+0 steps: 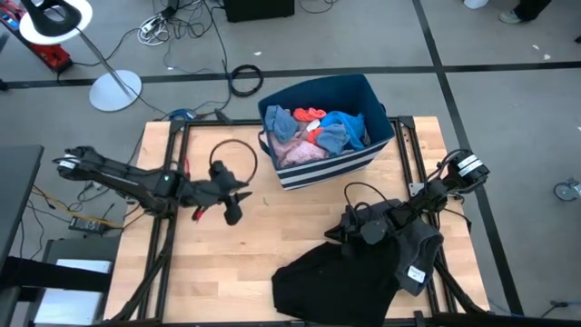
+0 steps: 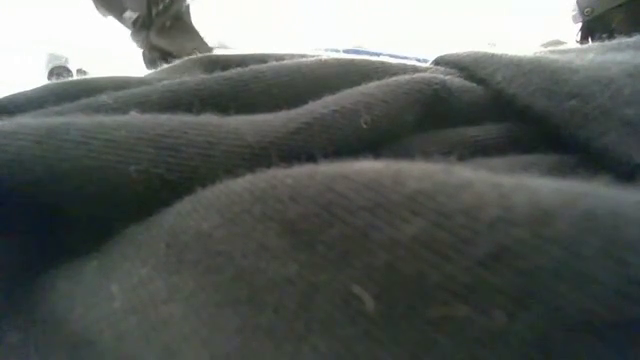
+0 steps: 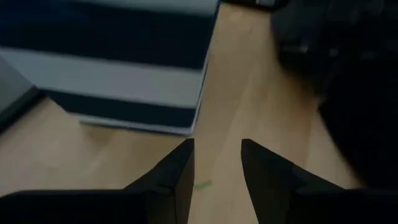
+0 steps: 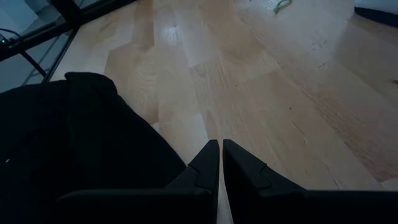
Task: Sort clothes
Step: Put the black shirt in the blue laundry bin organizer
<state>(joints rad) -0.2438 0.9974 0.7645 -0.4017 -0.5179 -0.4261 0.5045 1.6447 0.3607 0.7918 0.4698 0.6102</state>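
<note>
The clothes sit in two places. A mixed heap (image 1: 316, 134) of pink, bright blue, grey-blue and red pieces fills the navy bin (image 1: 363, 95) with white stripes at the far middle of the worktop (image 1: 272, 245). Nearer the front edge, toward the right, a black garment (image 1: 331, 286) lies spread flat, and a dark grey garment (image 1: 419, 247) with a small white tag lies against its right side, partly under the right arm. The low view is almost filled by this dark knit fabric (image 2: 320, 220) lying close to the lens.

The right gripper (image 1: 349, 229) hangs just over the far edge of the black garment; in its wrist view the jaws are pressed together with nothing between them, the black cloth (image 4: 74, 137) lying beside them over bare wood. The left gripper (image 1: 234, 202) hovers over bare worktop just left of the bin, well apart from any clothing; its jaws stand parted and empty, with the striped bin wall (image 3: 112, 74) ahead of them.

As a judgement, the sorting looks only started. Two dark pieces are out on the worktop as what may be one group, while most of the coloured items are in the bin, mixed. Neither arm holds anything, so the next pick has not begun.
</note>
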